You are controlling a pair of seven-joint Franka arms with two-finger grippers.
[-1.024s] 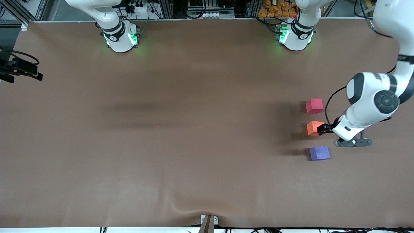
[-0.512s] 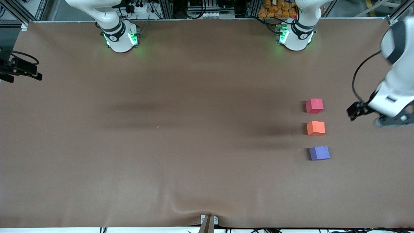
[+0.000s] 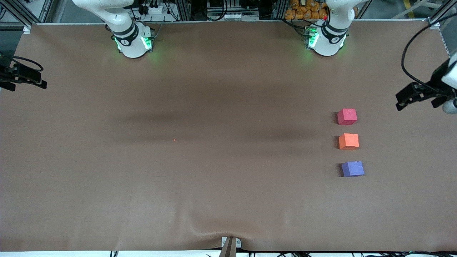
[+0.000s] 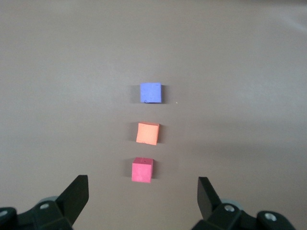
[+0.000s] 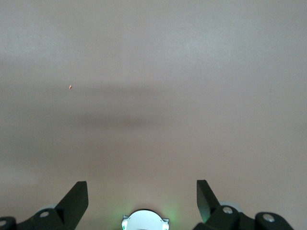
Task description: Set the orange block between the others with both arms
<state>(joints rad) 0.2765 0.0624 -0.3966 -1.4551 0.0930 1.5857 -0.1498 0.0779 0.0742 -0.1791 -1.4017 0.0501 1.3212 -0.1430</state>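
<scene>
A wide brown counter carries three small matte cubes, set in a short straight row toward the left arm's end. Taking the orange block as the landmark: it lies flat on the counter between the two others, apart from both. The pinkish-red cube lies just beside it, farther from the front camera. The purple-blue cube lies just beside it, nearer to the front camera. Nothing touches any cube.

The right arm waits near its green-lit base. The right gripper hangs over bare counter in front of that base, well apart from the orange block, its jaws spread wide and holding nothing. A tiny orange speck lies on the counter, well apart from the orange block, toward the right arm's end.

The left gripper is raised high over the counter at the left arm's end, well apart from the orange block. Its jaws stand wide open and empty, and its wrist view looks down on all three cubes.
</scene>
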